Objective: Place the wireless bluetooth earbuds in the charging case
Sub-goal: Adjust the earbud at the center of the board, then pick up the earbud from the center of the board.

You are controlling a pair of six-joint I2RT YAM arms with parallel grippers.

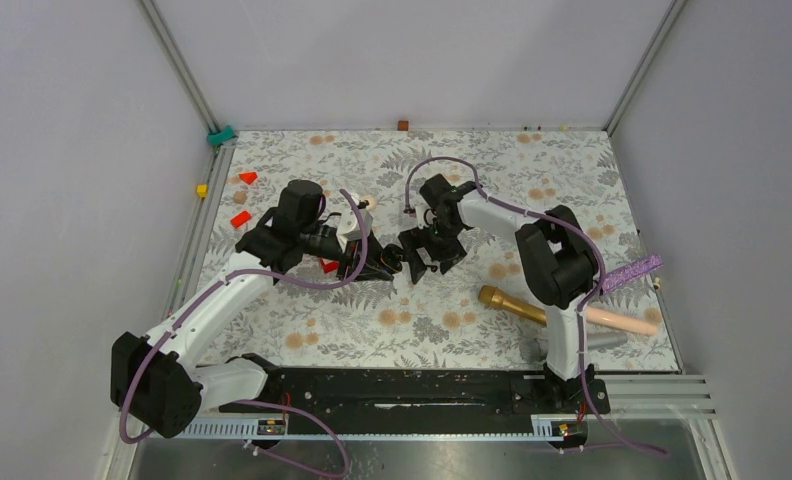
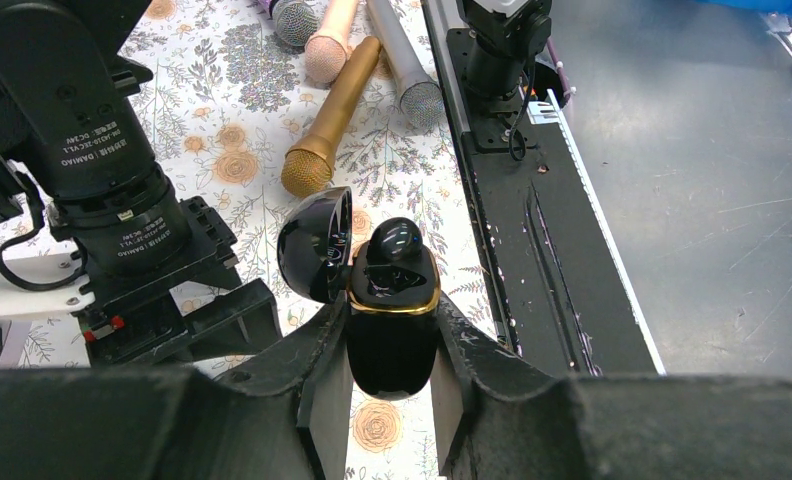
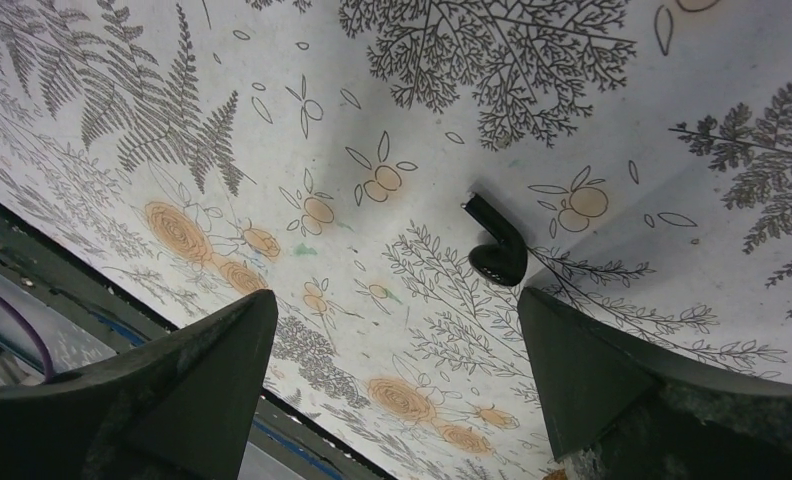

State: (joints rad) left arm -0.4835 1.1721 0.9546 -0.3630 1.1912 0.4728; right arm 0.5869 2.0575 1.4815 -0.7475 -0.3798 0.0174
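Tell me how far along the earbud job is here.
Done: the charging case is open, lid swung back, with one black earbud in it, standing proud; fully seated or not, I cannot tell. In hand: the left hand is shut on the case; the right hand hangs open over a second black earbud lying on the floral cloth. Left: grasp that bud and seat it.

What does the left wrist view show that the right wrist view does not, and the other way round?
Only the left wrist view: the left hand shut on the open black charging case, one black earbud sticking up from it, and a gold microphone lying beyond. Only the right wrist view: the open right hand above a second black earbud that lies loose on the cloth, close to one finger. Both show the floral tablecloth.
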